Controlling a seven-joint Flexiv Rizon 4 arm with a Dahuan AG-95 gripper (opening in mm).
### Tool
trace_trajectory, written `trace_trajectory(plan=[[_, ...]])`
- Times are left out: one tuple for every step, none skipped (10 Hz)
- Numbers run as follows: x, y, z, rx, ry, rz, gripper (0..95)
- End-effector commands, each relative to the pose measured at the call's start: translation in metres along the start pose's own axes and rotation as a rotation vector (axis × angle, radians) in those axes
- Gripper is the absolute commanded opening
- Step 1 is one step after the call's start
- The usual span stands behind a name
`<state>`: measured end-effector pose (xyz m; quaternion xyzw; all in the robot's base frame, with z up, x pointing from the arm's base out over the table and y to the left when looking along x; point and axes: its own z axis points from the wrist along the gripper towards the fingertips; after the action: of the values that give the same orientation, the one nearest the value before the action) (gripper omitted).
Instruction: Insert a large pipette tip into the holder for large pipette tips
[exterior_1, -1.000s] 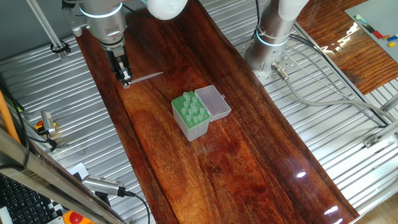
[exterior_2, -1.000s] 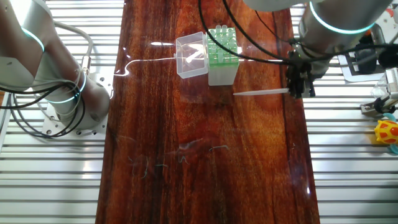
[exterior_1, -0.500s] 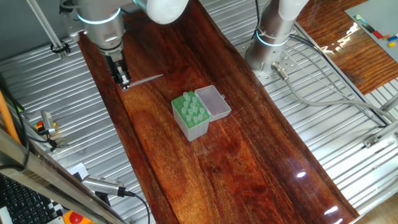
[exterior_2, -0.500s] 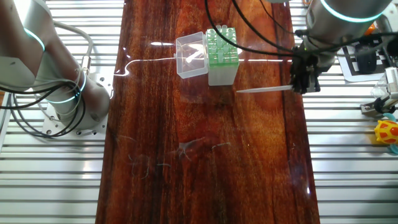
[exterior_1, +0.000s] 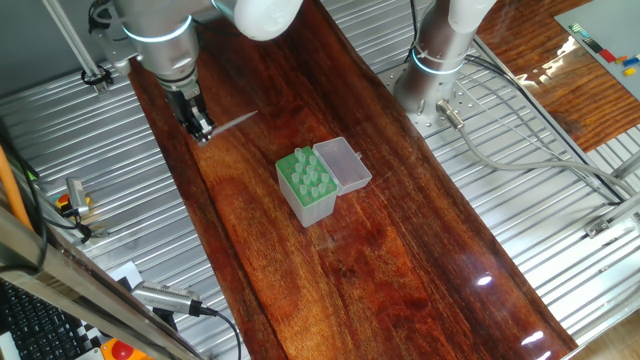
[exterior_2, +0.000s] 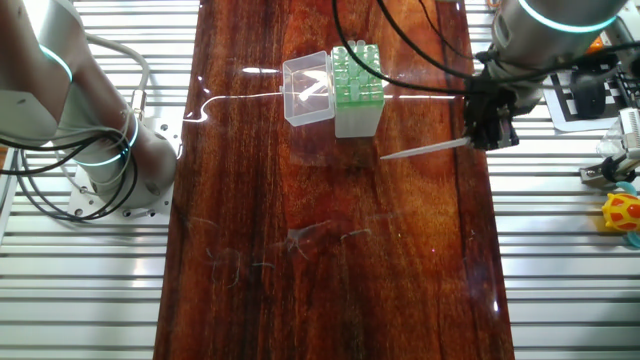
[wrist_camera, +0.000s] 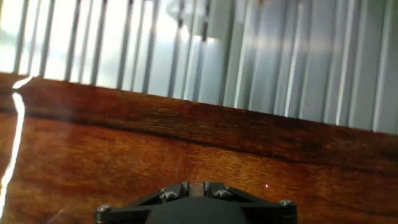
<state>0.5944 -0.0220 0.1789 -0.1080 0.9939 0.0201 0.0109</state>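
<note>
My gripper (exterior_1: 201, 130) is shut on the wide end of the large pipette tip (exterior_1: 234, 120), a thin whitish cone that sticks out sideways, lifted above the wooden table. In the other fixed view the gripper (exterior_2: 488, 130) holds the tip (exterior_2: 422, 151) pointing left and slightly down. The holder for large pipette tips (exterior_1: 307, 184), a box with a green perforated top and an open clear lid (exterior_1: 342, 165), stands mid-table, apart from the gripper; it also shows in the other fixed view (exterior_2: 356, 90). The hand view shows the gripper's closed fingers, the table and ribbed metal; the tip is hidden there.
The dark wooden table (exterior_1: 380, 240) runs between ribbed metal surfaces (exterior_2: 80, 280). A second robot base (exterior_1: 437, 70) stands at the table's far side, with cables (exterior_1: 520, 150) trailing off. A yellow toy (exterior_2: 622, 213) lies beyond the table edge.
My gripper has moved a little sideways with the pipette tip in it. The tip's free end has swung slightly to the side. The holder has not moved.
</note>
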Motion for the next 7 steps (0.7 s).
trace_trajectory(plan=[[-0.002,0.009,-0.002,-0.014,-0.021,0.076,0.0],[-0.007,0.017,-0.005,-0.019,-0.023,0.093,0.0],[-0.011,0.022,-0.008,-0.023,-0.024,0.101,0.0],[-0.014,0.028,-0.008,-0.020,-0.030,0.104,0.0],[-0.017,0.038,-0.006,-0.022,-0.036,0.121,0.0],[-0.020,0.044,-0.004,-0.018,-0.033,0.125,0.0],[-0.022,0.048,-0.002,-0.017,-0.026,0.127,0.0]])
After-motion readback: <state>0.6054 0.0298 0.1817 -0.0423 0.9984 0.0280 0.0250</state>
